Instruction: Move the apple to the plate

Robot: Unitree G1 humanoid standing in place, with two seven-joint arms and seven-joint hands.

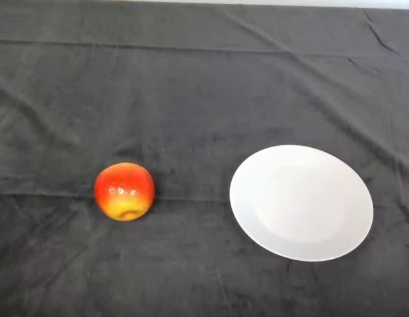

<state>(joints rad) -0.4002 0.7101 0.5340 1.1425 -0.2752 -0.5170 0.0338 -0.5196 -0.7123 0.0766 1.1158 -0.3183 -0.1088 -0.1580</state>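
A red and yellow apple sits on the dark cloth at the left of the middle. A white round plate lies on the cloth to the right of it, with a wide gap between them. Nothing lies on the plate.
The dark cloth covers the whole table and has folds and creases, mostly toward the far edge and the right.
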